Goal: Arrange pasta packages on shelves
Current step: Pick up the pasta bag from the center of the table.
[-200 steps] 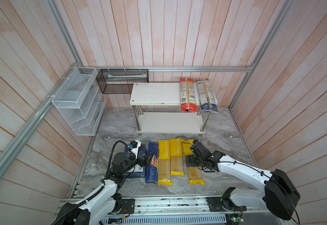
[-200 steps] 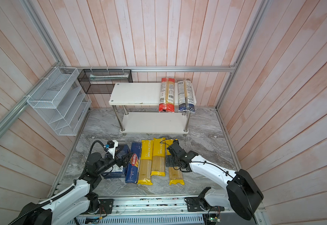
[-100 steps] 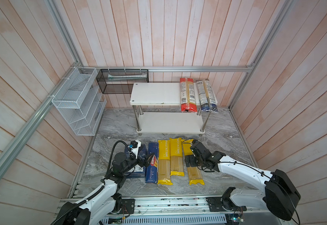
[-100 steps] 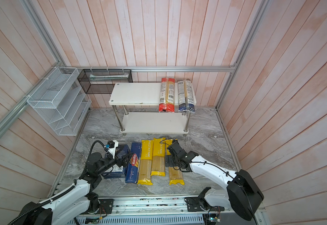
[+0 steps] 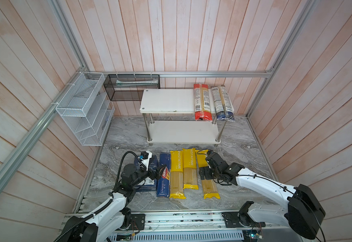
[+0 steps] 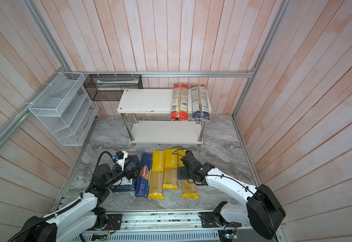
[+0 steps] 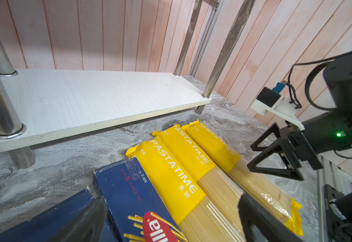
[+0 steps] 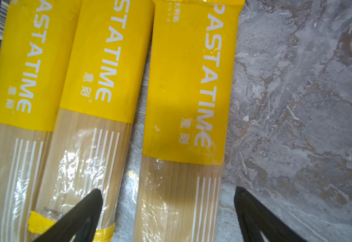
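Observation:
The shelves are two white boards, an upper [image 5: 166, 100] and a lower [image 5: 183, 132]. A red-ended bag [image 5: 201, 102] and a dark-blue-ended bag [image 5: 222, 102] lie on the upper board's right end. On the marble floor, two dark blue Barilla boxes [image 5: 164, 178] and three yellow PASTATIME bags [image 5: 177, 174] lie side by side. My right gripper [image 8: 167, 189] is open, with the rightmost yellow bag [image 8: 187, 94] between its fingers. My left gripper [image 7: 169, 205] is open just above a Barilla box [image 7: 129, 188] and the nearest yellow bag.
A white wire mesh basket [image 5: 82, 109] hangs on the left wall and a black mesh basket [image 5: 132, 87] at the back, left of the rack. Wooden walls and aluminium rails enclose the floor. The lower board [image 7: 87, 98] stands just beyond the packs.

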Controlling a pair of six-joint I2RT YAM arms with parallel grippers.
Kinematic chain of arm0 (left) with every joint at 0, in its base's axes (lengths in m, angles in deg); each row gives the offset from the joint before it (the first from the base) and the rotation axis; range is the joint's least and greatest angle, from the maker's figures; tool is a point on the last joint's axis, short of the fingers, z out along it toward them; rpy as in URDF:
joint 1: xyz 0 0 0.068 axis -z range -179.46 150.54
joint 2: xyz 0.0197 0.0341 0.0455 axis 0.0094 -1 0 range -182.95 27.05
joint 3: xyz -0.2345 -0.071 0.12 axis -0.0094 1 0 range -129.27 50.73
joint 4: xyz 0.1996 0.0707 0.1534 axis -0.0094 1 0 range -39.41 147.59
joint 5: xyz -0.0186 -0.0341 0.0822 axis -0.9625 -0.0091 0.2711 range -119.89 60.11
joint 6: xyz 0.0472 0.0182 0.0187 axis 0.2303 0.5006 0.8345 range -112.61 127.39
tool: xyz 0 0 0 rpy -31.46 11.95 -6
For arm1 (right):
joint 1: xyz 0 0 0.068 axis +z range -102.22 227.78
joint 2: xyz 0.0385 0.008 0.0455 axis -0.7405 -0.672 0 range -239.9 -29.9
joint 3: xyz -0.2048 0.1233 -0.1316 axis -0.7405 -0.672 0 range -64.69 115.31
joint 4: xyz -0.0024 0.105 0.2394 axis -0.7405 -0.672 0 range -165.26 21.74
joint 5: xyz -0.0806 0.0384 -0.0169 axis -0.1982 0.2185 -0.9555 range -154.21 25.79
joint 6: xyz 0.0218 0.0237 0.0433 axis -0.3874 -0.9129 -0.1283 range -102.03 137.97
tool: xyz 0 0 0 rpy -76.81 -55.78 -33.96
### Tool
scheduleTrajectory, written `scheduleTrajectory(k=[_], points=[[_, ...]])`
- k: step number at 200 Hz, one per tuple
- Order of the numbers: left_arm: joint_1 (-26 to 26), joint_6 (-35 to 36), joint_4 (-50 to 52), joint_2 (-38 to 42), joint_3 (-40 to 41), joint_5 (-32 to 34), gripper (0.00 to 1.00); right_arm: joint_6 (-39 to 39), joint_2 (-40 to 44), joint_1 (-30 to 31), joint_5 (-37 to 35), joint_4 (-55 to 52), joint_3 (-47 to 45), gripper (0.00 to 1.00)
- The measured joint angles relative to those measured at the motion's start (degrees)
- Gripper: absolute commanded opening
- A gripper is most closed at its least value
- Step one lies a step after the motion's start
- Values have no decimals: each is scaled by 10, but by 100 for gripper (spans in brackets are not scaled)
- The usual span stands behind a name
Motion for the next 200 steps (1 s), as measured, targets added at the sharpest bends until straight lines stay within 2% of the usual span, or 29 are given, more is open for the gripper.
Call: scheduleTrajectory(k=[123,200], points=[[3,0,0,-2,0,0,100,-7,-102,-2,-12,5,0,98],[3,0,0,0,0,1,100,5,-131,-8,-17,35,0,98]])
